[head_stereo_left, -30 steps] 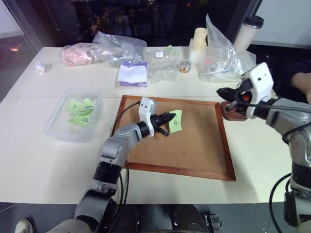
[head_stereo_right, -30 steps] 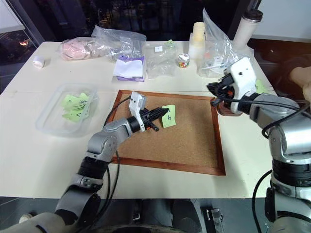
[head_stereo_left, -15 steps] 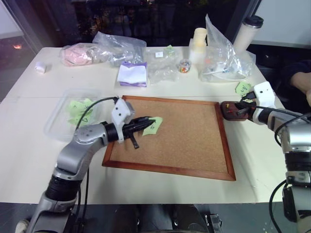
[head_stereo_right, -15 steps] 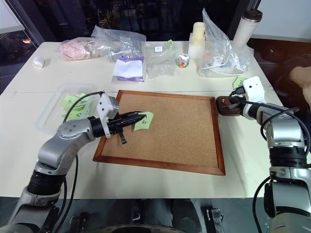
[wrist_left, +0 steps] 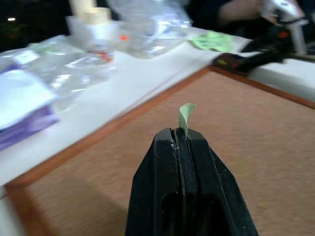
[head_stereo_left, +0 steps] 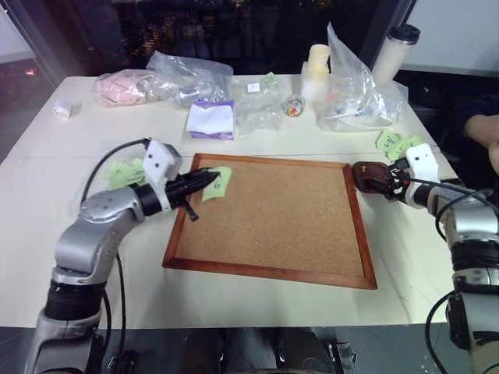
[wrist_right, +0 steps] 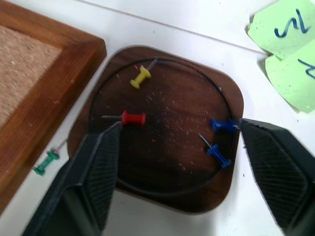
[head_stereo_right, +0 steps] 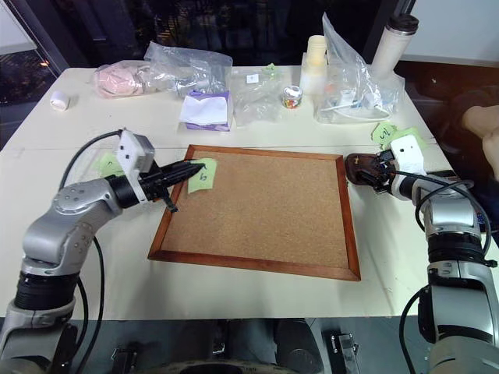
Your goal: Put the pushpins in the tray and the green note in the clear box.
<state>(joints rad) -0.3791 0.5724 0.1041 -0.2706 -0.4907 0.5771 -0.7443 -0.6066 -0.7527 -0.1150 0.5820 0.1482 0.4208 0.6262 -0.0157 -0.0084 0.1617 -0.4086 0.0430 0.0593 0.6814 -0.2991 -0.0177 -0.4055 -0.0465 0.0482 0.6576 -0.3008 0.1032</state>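
Now the left tool (head_stereo_right: 185, 168), clenched on the small light green sticky note (head_stereo_right: 200, 176) over the cork board's far-left corner, has the shallow clear plastic box (head_stereo_left: 101, 179) just to its left, nearer this arm.

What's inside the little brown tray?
Four pushpins lie in the tray: a yellow pushpin, a red pushpin and two blue pushpins. The right gripper covers little.
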